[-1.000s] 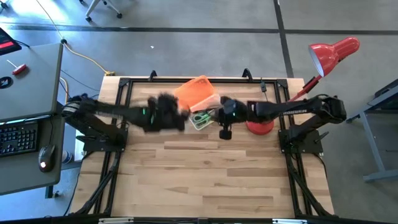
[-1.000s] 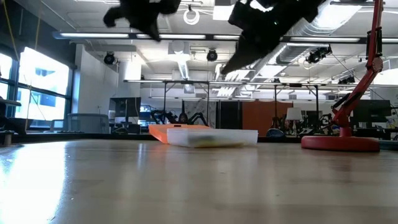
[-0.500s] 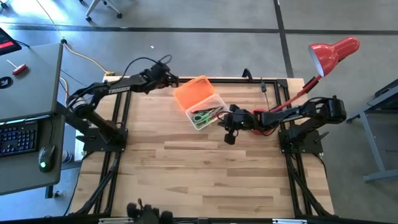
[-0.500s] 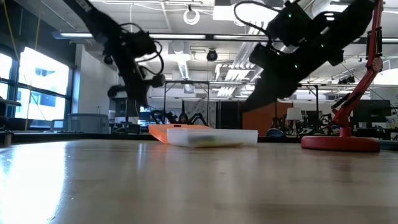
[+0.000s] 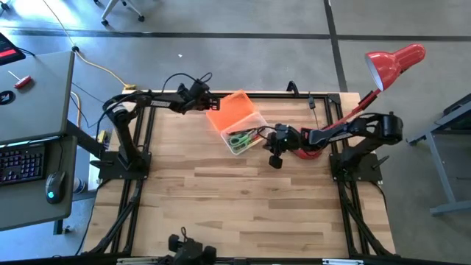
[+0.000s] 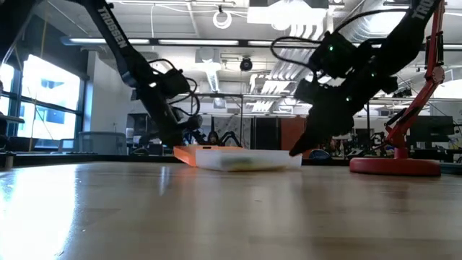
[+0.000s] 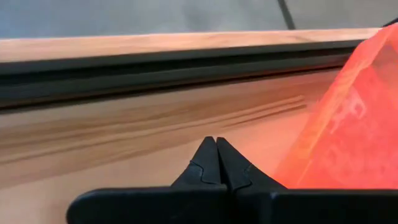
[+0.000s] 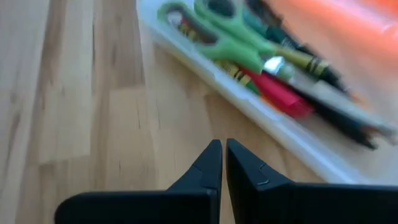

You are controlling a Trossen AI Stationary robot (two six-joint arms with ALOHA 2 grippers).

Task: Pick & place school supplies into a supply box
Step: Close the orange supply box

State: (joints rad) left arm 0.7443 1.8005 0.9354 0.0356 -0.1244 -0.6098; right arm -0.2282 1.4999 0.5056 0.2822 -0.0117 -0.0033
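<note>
The supply box (image 5: 239,138) is a clear case standing on the table, its orange lid (image 5: 234,110) open toward the far edge. Inside lie green-handled scissors (image 8: 217,34) on pens and markers (image 8: 286,93) in red, green and black. My left gripper (image 5: 204,104) is shut, low, just off the lid's left edge (image 7: 323,130); whether it touches the lid I cannot tell. My right gripper (image 5: 274,145) is shut, pointing down at the bare wood close to the box's right wall (image 8: 249,106), with a strip of table between. In the low view the box (image 6: 245,157) sits between both arms.
A red desk lamp stands at the right, its round base (image 5: 309,151) right behind my right gripper and its head (image 5: 394,62) beyond the table's far right corner. A black rail (image 7: 155,62) runs along the far edge. Bare wood (image 5: 243,206) fills the near half.
My left gripper swung from above the box toward the far left corner, then came down beside the lid's left edge. My right gripper sank from high beside the box down close to the table at the box's right side. The box stayed put.
</note>
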